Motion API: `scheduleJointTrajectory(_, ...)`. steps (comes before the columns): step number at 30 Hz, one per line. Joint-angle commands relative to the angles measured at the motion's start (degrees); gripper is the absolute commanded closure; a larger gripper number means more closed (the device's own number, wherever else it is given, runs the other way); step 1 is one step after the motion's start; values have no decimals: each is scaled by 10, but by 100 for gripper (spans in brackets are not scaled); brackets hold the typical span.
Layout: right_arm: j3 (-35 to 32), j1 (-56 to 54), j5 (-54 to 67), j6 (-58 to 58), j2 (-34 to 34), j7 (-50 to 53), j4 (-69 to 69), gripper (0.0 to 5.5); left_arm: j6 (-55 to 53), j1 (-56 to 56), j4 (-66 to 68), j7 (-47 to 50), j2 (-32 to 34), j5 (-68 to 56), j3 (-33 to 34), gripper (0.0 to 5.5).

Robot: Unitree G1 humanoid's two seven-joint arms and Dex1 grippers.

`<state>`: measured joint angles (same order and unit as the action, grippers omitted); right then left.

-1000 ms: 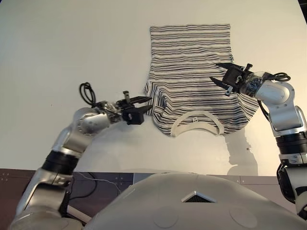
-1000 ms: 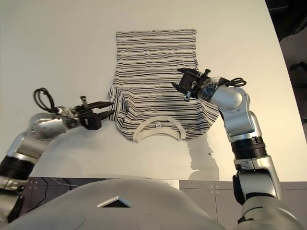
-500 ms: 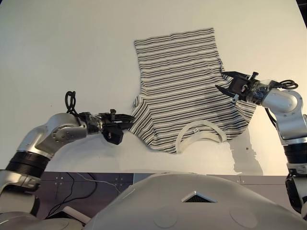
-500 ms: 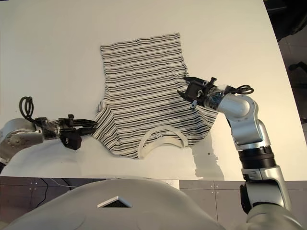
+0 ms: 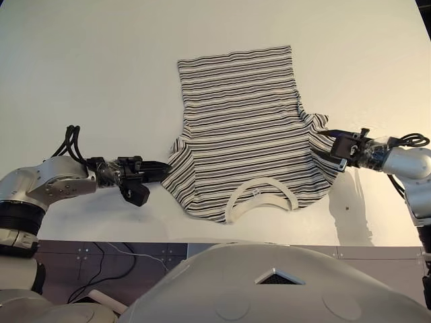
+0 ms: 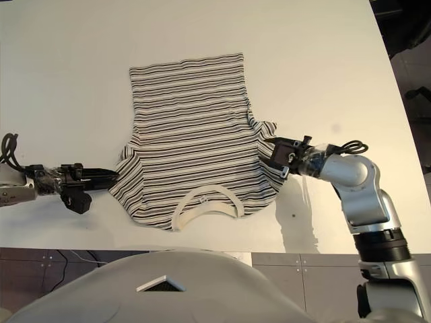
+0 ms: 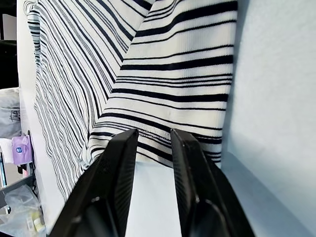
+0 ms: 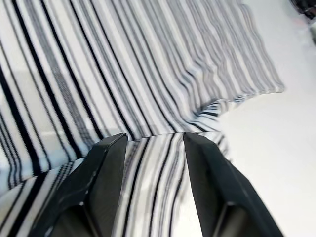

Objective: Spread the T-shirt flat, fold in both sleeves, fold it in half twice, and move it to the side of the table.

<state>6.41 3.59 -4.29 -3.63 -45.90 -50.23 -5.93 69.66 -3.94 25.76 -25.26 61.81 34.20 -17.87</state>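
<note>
A: Obs. The shirt (image 5: 242,128) lies on the desk (image 5: 101,81), collar (image 5: 262,195) toward the robot, hem at the far end. The body is mostly flat, with creases near both armpits.

B: Grips?

A: The left gripper (image 5: 161,164) sits low at the left sleeve (image 5: 176,151). Its fingers are drawn to a narrow gap with the sleeve's edge loose under the very tips. The right gripper (image 5: 324,139) is at the right sleeve (image 5: 316,124), fingers parted above the cloth, with none gripped between them.

B: Judged step: spreading flat, sleeves lying outward. No fold made yet.

A: Risk 1: the left gripper has no hold, only the edge under the tips. More outward pull could slip it free, and the sleeve would fall back bunched.

B: Risk 2: uneven pull. If one arm draws harder, the whole shirt may slide or skew on the smooth desk instead of flattening. It sits slightly aslant as it is.

A: Risk 3: the right sleeve is doubled near the armpit. Leaving it that way would probably leave a ridge that carries into the sleeve fold.

B: Risk 4: the collar is the part nearest the desk's front edge. Any drag toward the robot could hang it over.

A: Note: cloth snagging on the tips as they withdraw could lift and re-crease the sleeve.
</note>
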Motion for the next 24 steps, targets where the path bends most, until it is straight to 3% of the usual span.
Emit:
scheduleJointTrajectory(1,-28,-16,15,16,-17,-5,-14,343,-48,58,-46,-11,47,-171,30,427)
scheduleJointTrajectory(4,-67,16,25,32,-25,5,-41,343,-162,182,-159,-19,84,-374,84,427)
scheduleJointTrajectory(7,-121,63,40,54,-30,17,-72,343,-380,368,-348,11,91,-613,185,427)
scheduleJointTrajectory(9,-160,94,50,69,-32,22,-93,343,-525,538,-537,100,82,-800,230,427)
scheduleJointTrajectory(11,-189,112,57,84,-30,22,-109,342,-603,640,-662,201,65,-923,228,409)
scheduleJointTrajectory(16,-177,90,53,96,-24,23,-112,342,-726,643,-655,292,-13,-1023,225,330)
scheduleJointTrajectory(24,-149,73,41,94,-20,25,-103,342,-867,546,-663,379,-133,-1084,213,330)
